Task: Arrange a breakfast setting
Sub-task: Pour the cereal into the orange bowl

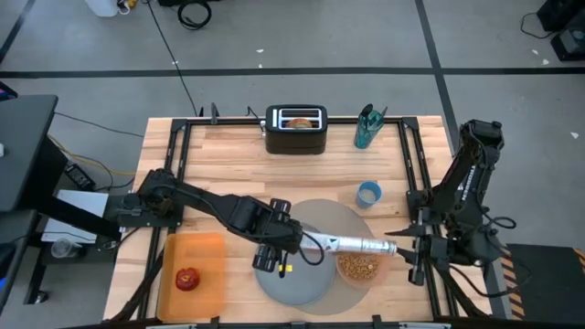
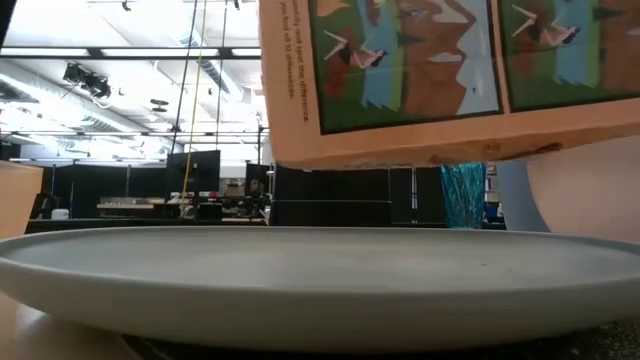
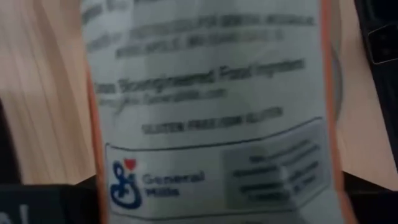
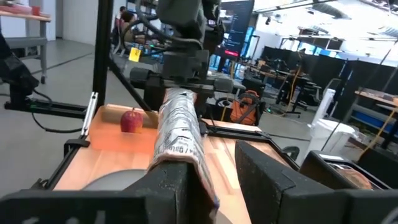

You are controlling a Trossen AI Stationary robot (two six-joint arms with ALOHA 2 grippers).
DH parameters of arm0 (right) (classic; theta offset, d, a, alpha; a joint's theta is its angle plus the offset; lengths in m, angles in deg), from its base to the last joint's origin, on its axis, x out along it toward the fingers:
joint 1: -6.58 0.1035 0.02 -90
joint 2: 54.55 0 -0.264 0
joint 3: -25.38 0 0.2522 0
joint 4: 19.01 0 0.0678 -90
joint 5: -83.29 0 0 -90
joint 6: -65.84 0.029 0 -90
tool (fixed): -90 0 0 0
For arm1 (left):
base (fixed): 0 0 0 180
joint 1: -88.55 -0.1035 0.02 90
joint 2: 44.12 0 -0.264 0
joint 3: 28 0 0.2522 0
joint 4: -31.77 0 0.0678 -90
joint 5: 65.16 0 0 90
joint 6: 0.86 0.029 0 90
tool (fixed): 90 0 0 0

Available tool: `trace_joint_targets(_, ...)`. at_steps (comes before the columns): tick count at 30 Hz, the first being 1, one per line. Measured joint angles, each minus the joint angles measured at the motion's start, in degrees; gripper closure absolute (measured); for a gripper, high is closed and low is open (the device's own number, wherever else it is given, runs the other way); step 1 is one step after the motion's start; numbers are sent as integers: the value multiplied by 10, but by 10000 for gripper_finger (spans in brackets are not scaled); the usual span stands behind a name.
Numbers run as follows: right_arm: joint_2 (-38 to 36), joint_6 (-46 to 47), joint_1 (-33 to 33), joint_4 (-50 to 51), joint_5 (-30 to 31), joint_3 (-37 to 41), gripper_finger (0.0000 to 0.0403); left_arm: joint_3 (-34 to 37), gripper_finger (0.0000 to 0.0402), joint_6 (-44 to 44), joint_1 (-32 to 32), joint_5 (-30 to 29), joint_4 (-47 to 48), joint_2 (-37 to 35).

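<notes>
The left gripper (image 1: 294, 245) clenches a cereal box (image 1: 356, 245) held level over the bowl (image 1: 359, 269) of cereal (image 1: 358, 267); right gripper (image 1: 400, 247), fingers parted, meets the box's far end.

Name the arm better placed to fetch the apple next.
Left: the apple lies on the orange tray by that arm's base, though the left gripper must first release the cereal box.

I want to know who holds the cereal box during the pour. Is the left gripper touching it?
Touching. In the right wrist view the left gripper clamps the far end of the cereal box; the high view shows the same hold above the bowl.
</notes>
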State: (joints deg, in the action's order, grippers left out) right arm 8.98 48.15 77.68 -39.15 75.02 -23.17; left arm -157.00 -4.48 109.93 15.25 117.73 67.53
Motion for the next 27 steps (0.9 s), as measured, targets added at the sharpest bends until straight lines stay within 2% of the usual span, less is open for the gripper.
trace_joint_targets(5, -1, 6, -15, -4, -27, 0, 302, 6, 132, -3, -3, -5, 10, 0)
trace_joint_targets(13, -2, 4, -46, 0, -47, -9, 392, 5, 132, -8, -6, -4, 21, -9)
trace_joint_targets(20, -2, 7, -73, 39, -69, -36, 395, 5, 131, -26, -6, -5, 32, -12)
trace_joint_targets(27, -2, 68, -111, 109, -124, -49, 395, 5, 131, -45, -7, -5, 58, -48)
